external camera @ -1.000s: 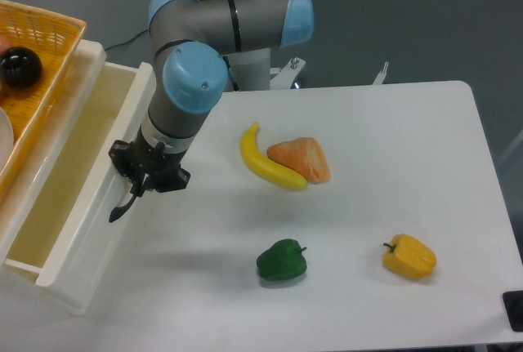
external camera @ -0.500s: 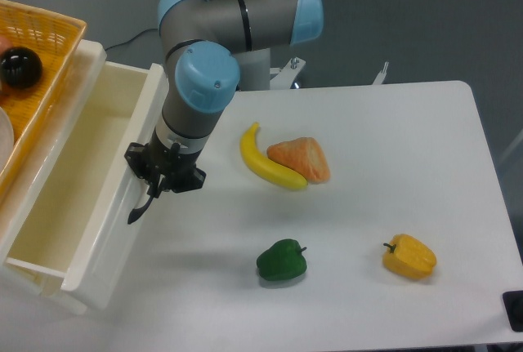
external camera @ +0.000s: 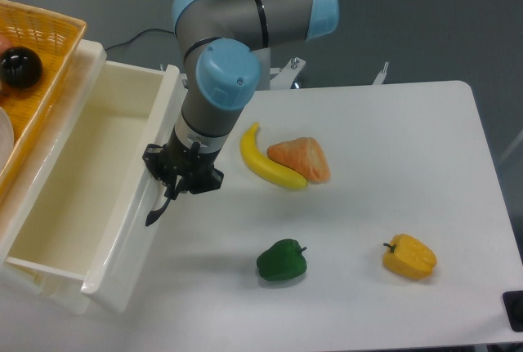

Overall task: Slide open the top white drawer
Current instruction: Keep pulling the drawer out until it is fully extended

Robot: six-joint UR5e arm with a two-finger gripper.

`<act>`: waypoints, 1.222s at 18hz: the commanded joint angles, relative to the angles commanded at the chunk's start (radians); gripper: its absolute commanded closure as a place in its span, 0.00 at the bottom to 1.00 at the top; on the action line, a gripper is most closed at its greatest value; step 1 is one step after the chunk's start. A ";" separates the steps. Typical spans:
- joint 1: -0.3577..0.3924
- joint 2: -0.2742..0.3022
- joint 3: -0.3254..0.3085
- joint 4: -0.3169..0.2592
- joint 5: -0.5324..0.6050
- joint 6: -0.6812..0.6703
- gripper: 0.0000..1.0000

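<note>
At the desk's left edge, the top white drawer [external camera: 78,197] juts out, cavity exposed. The gripper [external camera: 181,179] has its fingers closed on the drawer's right rim, positioned for pulling outward.

White rectangular table [external camera: 425,140] carries four food items. Yellow curved banana [external camera: 265,162] lies near the middle, touching the orange-pink wedge-shaped piece of food [external camera: 302,158] on its right. Dark green bell pepper [external camera: 282,260] sits nearer the front edge. Yellow bell pepper [external camera: 409,256] lies toward the front right corner, well apart from the green one. Orange wicker basket [external camera: 47,33] at upper left holds a glossy black ball [external camera: 19,67].
</note>
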 joint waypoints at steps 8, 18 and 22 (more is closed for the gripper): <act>0.022 -0.006 0.000 0.002 0.000 0.023 0.83; 0.045 -0.009 -0.002 0.000 0.002 0.051 0.83; 0.055 -0.009 -0.005 -0.005 0.002 0.084 0.83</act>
